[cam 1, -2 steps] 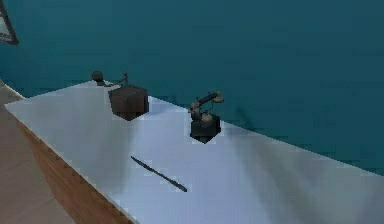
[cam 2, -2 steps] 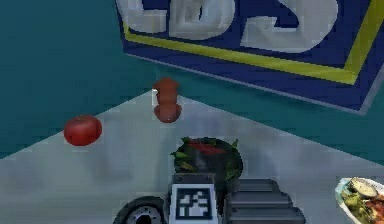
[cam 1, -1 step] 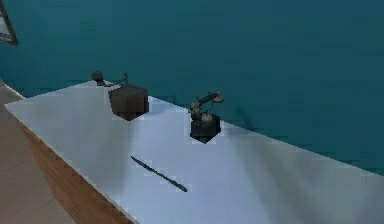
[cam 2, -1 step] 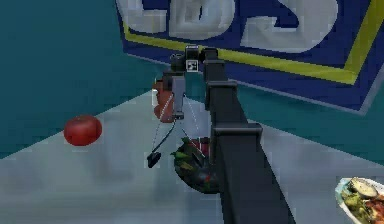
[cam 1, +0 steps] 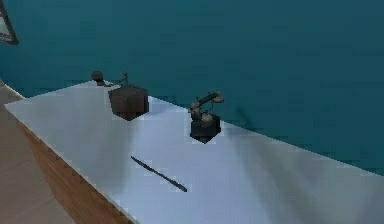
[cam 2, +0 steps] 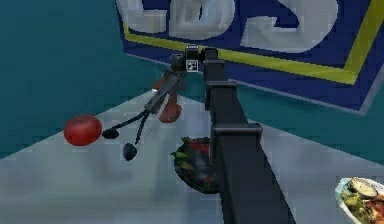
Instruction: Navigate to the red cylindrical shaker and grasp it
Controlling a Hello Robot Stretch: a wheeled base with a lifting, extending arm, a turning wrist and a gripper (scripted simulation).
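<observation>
One bowl (cam 2: pixel 179 166) and one plate (cam 2: pixel 346 185) hold food (cam 2: pixel 366 198).

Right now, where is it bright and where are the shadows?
Forward view: the pale tabletop catches most light; small dark shadows hug the brown box and the old-style telephone; the teal wall is dimmer. Arm side view: the table looks greyer, the arm is darkest, the red tomato stands out.
</observation>
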